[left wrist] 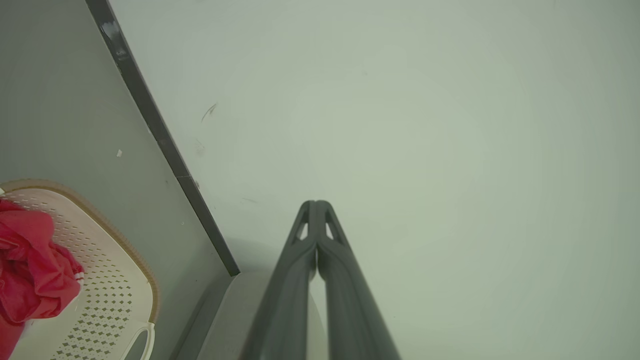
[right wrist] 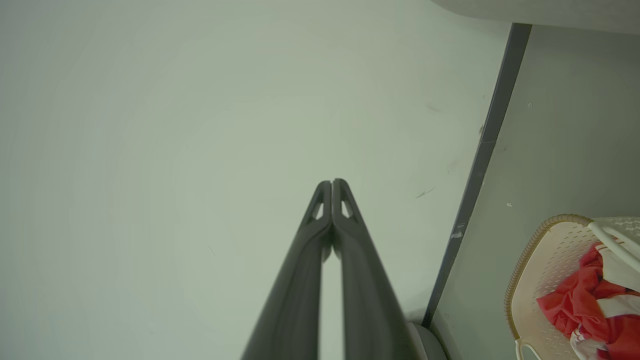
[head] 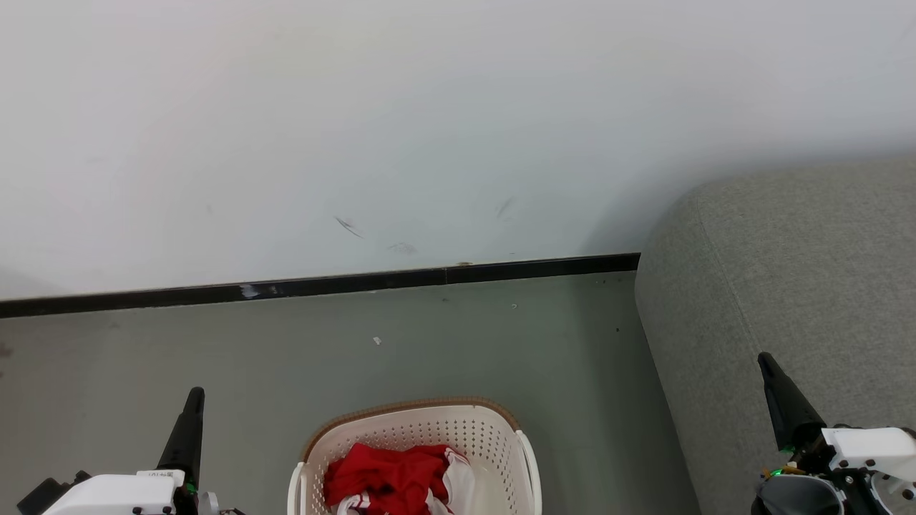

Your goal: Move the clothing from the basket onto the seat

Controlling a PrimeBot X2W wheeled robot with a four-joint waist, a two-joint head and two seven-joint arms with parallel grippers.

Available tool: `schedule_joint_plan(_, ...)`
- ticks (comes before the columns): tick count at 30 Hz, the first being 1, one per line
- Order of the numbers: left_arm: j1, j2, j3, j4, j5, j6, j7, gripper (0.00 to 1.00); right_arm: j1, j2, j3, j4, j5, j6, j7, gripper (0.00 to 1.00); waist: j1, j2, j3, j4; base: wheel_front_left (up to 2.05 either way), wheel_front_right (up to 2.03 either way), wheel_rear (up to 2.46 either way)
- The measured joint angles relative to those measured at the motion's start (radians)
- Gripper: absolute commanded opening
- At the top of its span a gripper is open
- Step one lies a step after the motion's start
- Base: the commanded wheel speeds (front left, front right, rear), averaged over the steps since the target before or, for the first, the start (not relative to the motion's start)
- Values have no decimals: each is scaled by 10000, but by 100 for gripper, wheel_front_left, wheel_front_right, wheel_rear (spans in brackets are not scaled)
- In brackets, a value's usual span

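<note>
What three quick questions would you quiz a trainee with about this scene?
1. True or false: the clothing lies in the basket.
2. Seen from the robot, the seat is to the basket's: A) left, B) right, C) near side?
3. Fill in: the left hand and right hand are both ___, holding nothing.
Key: 1 true; 2 B; 3 shut.

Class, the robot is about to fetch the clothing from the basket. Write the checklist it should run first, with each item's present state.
1. Clothing lies in the basket: ok.
2. Left gripper holds nothing: ok.
3. Right gripper holds nothing: ok.
4. Jaws parted for a grasp: not ok, both shut.
5. Seat stands right of the basket: ok.
6. Number of garments: cannot tell, bunched.
</note>
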Motion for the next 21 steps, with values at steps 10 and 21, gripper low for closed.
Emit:
schedule_joint_plan(10,0,0,0,0,0,0,0,0,0,0,4,-2,0,0,0,0,0,0,0,0,0,0,0)
schedule_joint_plan(21,0,0,0,0,0,0,0,0,0,-2,6,-2,0,0,0,0,0,0,0,0,0,0,0)
